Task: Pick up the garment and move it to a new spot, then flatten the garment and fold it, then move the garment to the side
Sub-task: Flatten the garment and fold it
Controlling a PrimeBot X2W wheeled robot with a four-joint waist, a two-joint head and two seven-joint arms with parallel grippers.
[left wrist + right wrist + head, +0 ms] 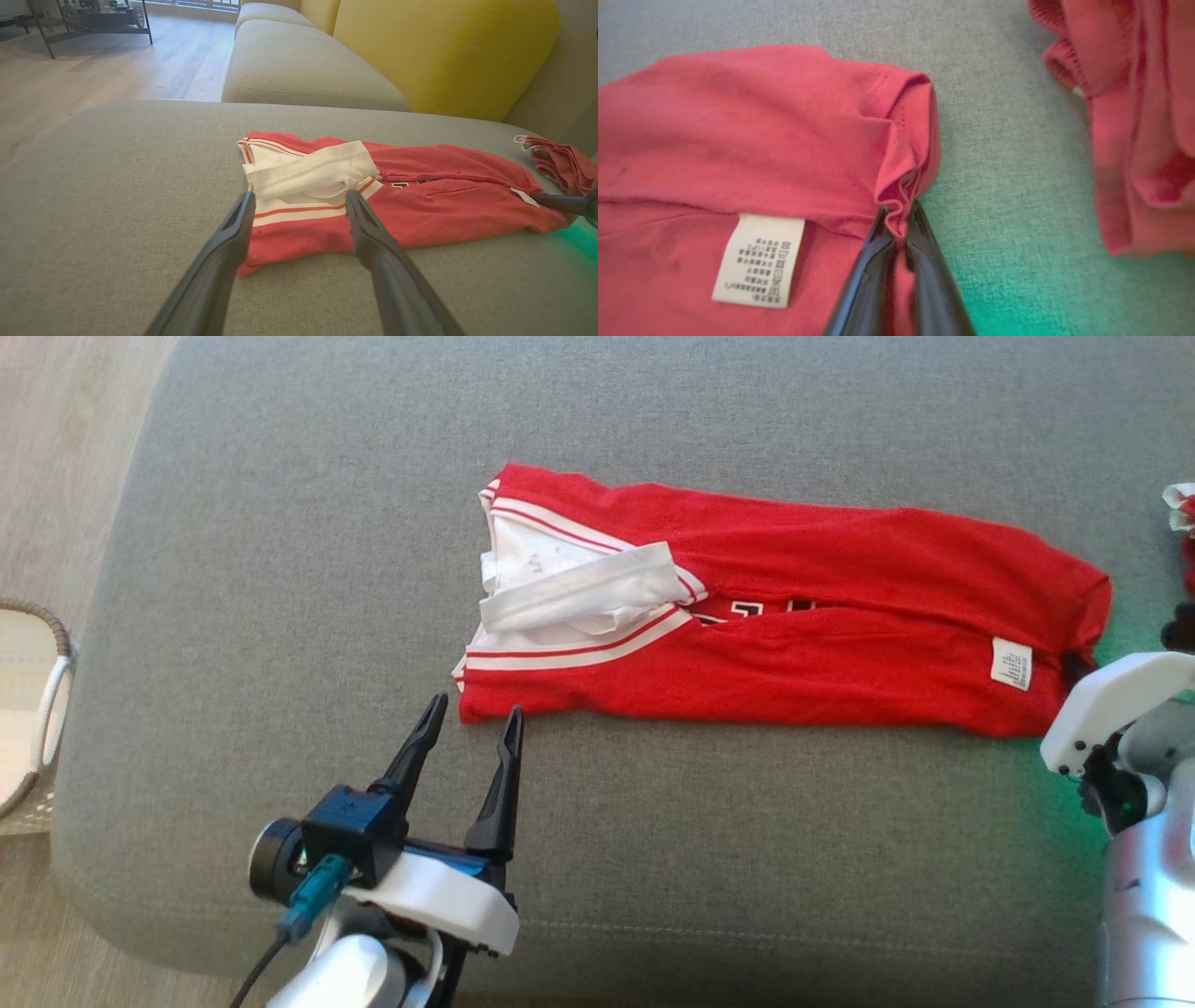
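The garment [794, 616] is a red top with white trim, folded into a long strip across the grey cushion [280, 569]; its white collar end lies at the left, its care label [1011, 664] at the right. My left gripper [471, 719] hovers open just in front of the collar-end corner, and in its wrist view the two fingers [233, 233] frame the striped edge of the garment [327, 219]. My right gripper [899, 219] is shut on a bunched fold of the garment's [738, 140] right hem, beside the care label [759, 259]. In the head view its pale wrist [1111, 709] hides the fingers.
A second red cloth [1143, 140] lies bunched on the cushion to the right of the hem [565, 163]. A wicker basket [37, 709] stands on the floor off the cushion's left end. Yellow sofa backs [444, 56] rise behind.
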